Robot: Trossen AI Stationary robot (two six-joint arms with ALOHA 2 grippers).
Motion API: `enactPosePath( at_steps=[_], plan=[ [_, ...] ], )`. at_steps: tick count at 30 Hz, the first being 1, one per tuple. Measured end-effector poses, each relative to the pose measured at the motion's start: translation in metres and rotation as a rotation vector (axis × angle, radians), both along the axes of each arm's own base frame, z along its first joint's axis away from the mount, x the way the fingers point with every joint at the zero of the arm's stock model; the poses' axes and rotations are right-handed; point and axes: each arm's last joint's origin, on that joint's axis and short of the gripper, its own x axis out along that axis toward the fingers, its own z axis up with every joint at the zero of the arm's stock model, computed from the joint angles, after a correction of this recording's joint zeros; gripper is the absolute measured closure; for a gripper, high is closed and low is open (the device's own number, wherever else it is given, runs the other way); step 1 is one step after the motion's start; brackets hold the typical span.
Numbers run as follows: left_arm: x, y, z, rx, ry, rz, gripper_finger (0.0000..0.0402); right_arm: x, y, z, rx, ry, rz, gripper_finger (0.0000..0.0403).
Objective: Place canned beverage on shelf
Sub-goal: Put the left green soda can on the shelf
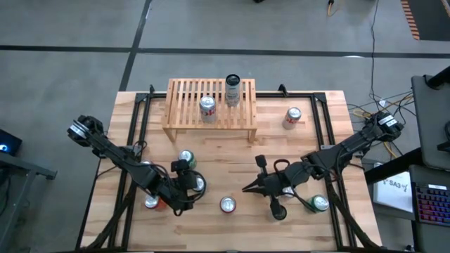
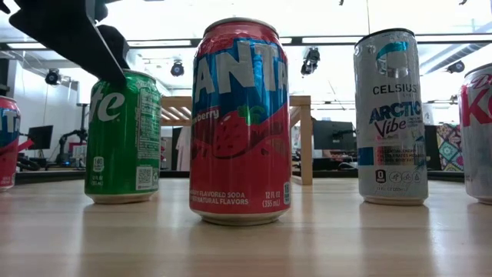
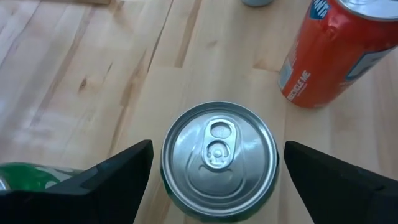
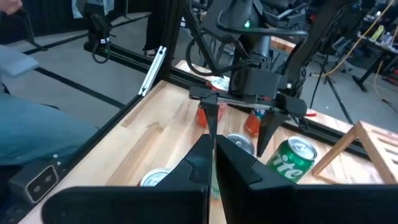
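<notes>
A pale wooden plank tabletop (image 1: 232, 151) carries thin black metal frame rails (image 1: 325, 130) along its edges. Grey concrete floor (image 1: 70, 70) surrounds the tabletop. Just off its right edge lie a white labelled sheet (image 1: 394, 191) and a black keyboard with coloured keys (image 1: 430, 204); loose coloured cables (image 1: 365, 109) trail near its far right corner.

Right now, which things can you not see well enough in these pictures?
- Low view: the shelf is mostly hidden behind the Fanta can.
- Left wrist view: the label of the can between the open left hand is unseen from above.
- Right wrist view: the shut right hand covers the cans beyond it.
</notes>
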Motion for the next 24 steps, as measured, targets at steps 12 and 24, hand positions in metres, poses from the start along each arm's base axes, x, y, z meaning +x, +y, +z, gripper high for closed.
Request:
enactPosePath(
  at_steps=[12,24],
  plan=[
    [0.0012,-0.0002,-0.0048,0.015,0.016,0.011,0.0054,0.0,0.0,-0.0007,-0.012,0.003,0.003,0.0394],
    [0.0017,-0.0004,-0.0053,0.005,0.009,0.03,0.0054,0.0001,0.0,-0.0007,-0.01,0.003,0.002,0.0394]
  ],
)
